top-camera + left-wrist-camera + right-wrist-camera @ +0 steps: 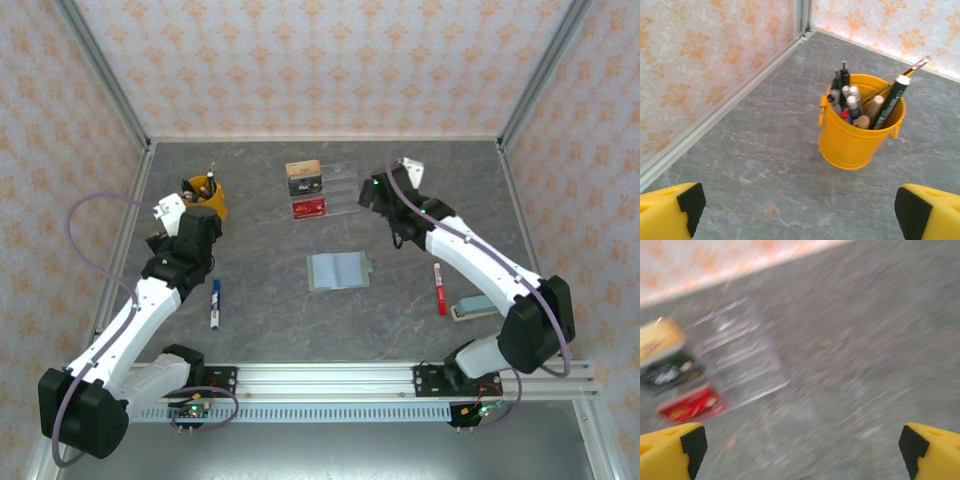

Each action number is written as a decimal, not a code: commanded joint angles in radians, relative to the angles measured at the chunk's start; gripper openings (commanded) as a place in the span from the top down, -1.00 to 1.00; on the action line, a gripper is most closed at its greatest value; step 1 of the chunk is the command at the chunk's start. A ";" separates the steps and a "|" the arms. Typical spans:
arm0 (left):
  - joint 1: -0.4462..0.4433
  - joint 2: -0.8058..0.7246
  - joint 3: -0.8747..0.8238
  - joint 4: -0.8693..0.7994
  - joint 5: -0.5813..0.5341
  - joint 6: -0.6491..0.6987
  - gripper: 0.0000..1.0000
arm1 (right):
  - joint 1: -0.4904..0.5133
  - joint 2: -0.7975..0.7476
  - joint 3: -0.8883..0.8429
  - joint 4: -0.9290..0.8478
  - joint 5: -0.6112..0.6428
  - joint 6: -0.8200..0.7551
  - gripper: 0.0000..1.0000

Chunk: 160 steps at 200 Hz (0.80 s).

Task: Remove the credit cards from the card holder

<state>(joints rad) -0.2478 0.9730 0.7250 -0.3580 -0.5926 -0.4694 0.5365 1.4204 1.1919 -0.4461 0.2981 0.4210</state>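
Lying open at table ctr, the card holder (338, 271) shows its pale inside, w/ the tan-orange card (302, 169), black card (305, 186) & red card (309, 207) lined up beyond it at the clear tray's (345, 185) left end. Left gripper (801, 205) hangs spread wide, empty, nr the yellow pen bucket (857, 142); right gripper (802, 445), fingers likewise apart, grasps nothing nr the tray, its view blurred.

Yellow pen bucket (855, 145), blue marker (215, 302), perhaps a stapler (470, 308)
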 commanded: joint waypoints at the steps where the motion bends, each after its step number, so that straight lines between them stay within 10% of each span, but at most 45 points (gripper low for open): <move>1: 0.007 -0.020 -0.107 0.184 -0.098 0.121 -1.00 | -0.056 -0.045 -0.077 -0.008 0.281 -0.065 -1.00; 56: 0.016 0.049 -0.302 0.527 -0.067 0.323 -1.00 | -0.264 -0.135 -0.386 0.296 0.369 -0.186 -1.00; 160: 0.135 0.267 -0.407 1.040 0.395 0.494 -1.00 | -0.423 -0.069 -0.753 1.011 0.105 -0.407 -1.00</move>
<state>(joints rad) -0.1284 1.2110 0.3305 0.5064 -0.3267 -0.0387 0.1463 1.3380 0.4702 0.3470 0.5148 0.0475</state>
